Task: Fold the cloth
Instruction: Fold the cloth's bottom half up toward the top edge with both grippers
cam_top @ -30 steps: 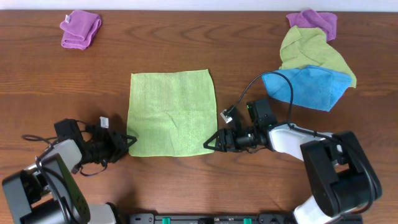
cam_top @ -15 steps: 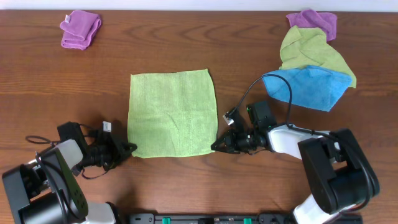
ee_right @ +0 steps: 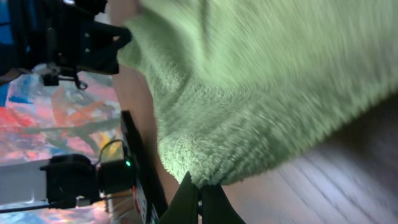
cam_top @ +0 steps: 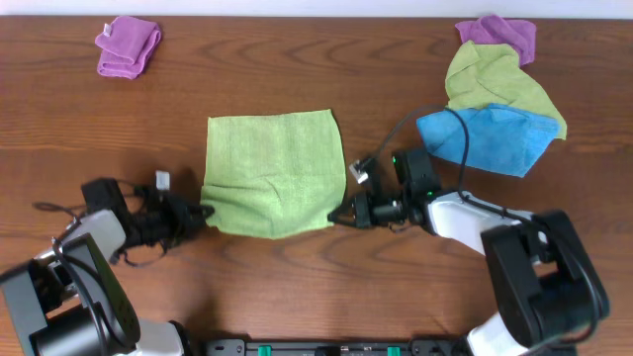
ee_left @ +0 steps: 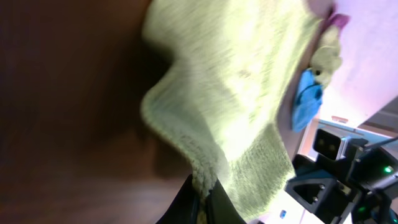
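The lime-green cloth lies mid-table, its near edge raised off the wood and sagging between its two near corners. My left gripper is shut on the cloth's near-left corner. My right gripper is shut on its near-right corner. In the left wrist view the cloth bunches up out of the pinched gripper. The right wrist view shows the cloth rising from the closed gripper. No tag shows on the cloth.
A folded purple cloth lies at the far left. At the far right sits a pile: a purple cloth, a duller green cloth and a blue cloth. A black cable loops over the blue one.
Both grippers closed on the near corners of the cloth and lifted them up and away from me. The near edge, flat a second ago, now hangs curved between them.
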Action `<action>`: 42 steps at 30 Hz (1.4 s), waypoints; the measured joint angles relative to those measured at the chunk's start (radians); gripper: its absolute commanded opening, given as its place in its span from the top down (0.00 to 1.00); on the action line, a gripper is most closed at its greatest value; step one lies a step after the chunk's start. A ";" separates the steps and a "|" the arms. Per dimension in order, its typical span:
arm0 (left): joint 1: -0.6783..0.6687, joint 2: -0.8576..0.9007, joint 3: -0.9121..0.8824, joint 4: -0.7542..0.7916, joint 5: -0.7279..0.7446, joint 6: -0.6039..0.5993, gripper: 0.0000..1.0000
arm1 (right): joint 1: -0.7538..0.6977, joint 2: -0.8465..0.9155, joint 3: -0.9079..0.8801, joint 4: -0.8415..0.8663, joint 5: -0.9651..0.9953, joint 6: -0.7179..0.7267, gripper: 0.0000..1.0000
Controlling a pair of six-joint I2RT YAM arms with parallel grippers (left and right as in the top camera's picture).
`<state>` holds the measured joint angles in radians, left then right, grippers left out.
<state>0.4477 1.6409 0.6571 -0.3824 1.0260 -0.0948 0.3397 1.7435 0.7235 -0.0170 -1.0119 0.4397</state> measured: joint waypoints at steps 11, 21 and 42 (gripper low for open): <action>-0.185 -0.022 0.166 0.212 -0.105 -0.090 0.94 | -0.009 -0.026 0.195 -0.002 0.167 0.051 0.99; -0.202 0.026 0.180 0.420 -0.225 -0.243 0.94 | -0.071 0.226 0.409 -0.033 0.208 0.077 0.99; -0.216 0.310 0.455 0.220 -0.182 -0.245 0.94 | -0.104 0.343 0.624 -0.232 0.204 0.088 0.98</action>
<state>0.2317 1.9507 1.1122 -0.1623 0.8444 -0.3401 0.2359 2.0861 1.3479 -0.2493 -0.8082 0.5274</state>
